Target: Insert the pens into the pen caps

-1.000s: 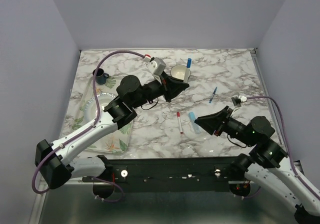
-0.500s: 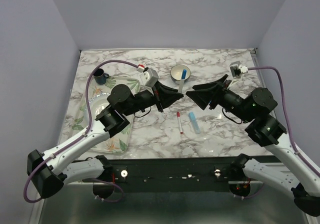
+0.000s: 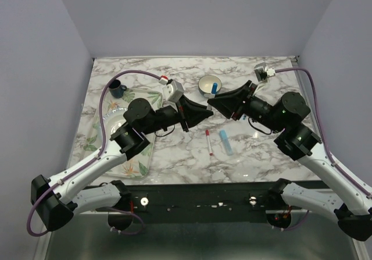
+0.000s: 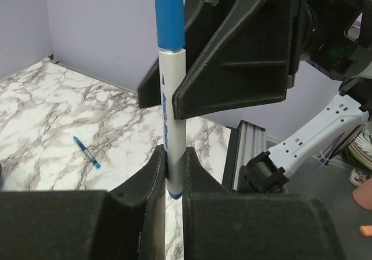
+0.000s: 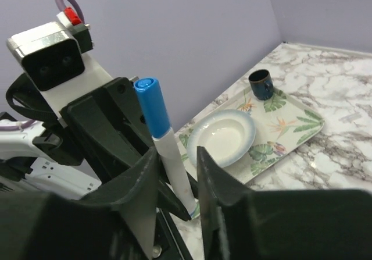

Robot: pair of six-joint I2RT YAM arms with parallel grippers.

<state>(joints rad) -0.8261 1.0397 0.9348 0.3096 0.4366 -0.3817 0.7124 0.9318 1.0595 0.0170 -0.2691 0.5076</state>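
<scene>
My left gripper is shut on the lower end of a white pen, held upright with a blue cap on its top. My right gripper is open, with one finger on each side of that pen, whose blue cap rises above them. In the top view the two grippers, left and right, meet tip to tip above mid table. A red-tipped white pen and a pale blue marker lie on the table. A dark blue pen lies farther off.
A small empty bowl stands behind the grippers. A leaf-patterned tray at the left holds a white plate and a dark blue cup.
My right arm swung from the front right up and left until its fingers stand around the pen. My left gripper drew back from the bowl with the pen.
</scene>
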